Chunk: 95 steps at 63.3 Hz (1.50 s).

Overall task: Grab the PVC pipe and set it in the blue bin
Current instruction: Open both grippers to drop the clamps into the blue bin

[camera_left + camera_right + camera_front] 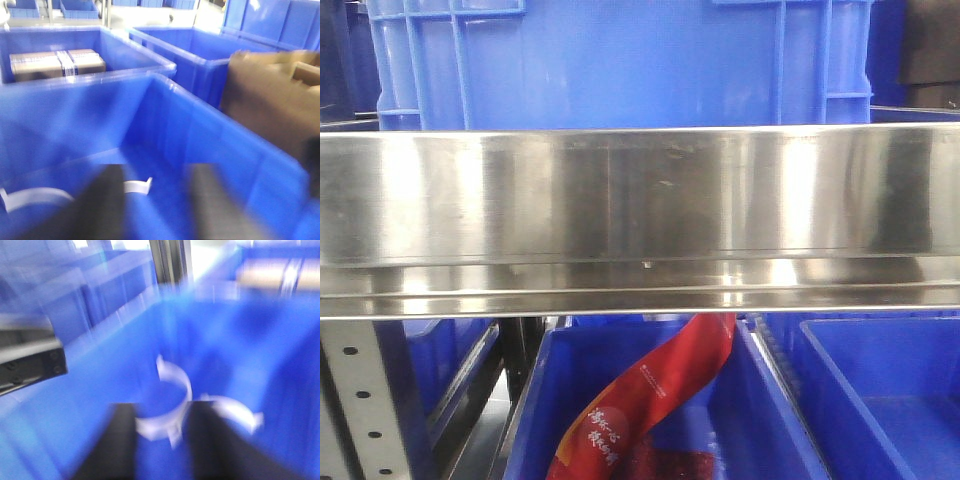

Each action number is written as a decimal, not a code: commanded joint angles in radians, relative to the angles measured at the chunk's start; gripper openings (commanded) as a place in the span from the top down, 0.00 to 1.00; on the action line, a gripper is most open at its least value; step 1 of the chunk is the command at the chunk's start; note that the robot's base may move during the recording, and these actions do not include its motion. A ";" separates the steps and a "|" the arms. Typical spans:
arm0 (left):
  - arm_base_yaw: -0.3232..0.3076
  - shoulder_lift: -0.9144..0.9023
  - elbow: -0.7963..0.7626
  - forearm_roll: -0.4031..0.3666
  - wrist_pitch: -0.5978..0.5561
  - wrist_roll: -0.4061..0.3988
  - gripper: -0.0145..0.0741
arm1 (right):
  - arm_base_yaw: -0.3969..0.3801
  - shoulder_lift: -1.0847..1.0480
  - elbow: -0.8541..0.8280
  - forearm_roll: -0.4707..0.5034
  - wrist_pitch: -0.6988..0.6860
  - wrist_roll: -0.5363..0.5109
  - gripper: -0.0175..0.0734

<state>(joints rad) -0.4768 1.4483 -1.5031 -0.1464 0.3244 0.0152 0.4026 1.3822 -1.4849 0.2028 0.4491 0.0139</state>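
Right gripper (pixel 160 440) open, jaws apart above white curved PVC pipe (pixel 167 410) on blue bin (pixel 100 390) floor. Left gripper (pixel 152 200) open, empty. Straddle curved wall, descend slowly, close firmly; view blurred.

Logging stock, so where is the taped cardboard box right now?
In the left wrist view, the taped cardboard box lies upper left inside a blue bin, directly behind the nearer bin under the left pincer.
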 commanded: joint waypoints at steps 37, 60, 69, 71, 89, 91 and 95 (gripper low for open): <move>-0.005 -0.486 0.258 0.113 0.055 0.001 0.96 | 0.001 -0.366 0.183 -0.241 0.012 -0.006 0.99; -0.005 -0.913 0.778 0.102 -0.081 0.001 0.96 | 0.001 -0.715 0.679 -0.211 -0.080 -0.006 0.99; -0.005 -1.015 0.828 0.104 -0.083 0.001 0.96 | 0.001 -0.809 0.725 -0.211 -0.114 -0.006 0.99; -0.005 -1.035 0.830 0.107 -0.083 0.001 0.96 | 0.001 -0.823 0.725 -0.211 -0.124 -0.006 0.99; -0.005 -1.113 0.830 0.081 -0.081 0.001 0.96 | 0.001 -0.864 0.725 -0.211 -0.175 -0.006 0.99; -0.005 -1.113 0.830 0.048 -0.081 0.001 0.96 | 0.001 -0.864 0.725 -0.211 -0.175 -0.006 0.99; -0.005 -1.113 0.830 0.034 -0.083 0.001 0.96 | 0.001 -0.864 0.725 -0.211 -0.175 -0.006 0.99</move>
<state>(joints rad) -0.4768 0.3414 -0.6751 -0.0781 0.2570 0.0152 0.4026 0.5228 -0.7631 -0.0105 0.3002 0.0116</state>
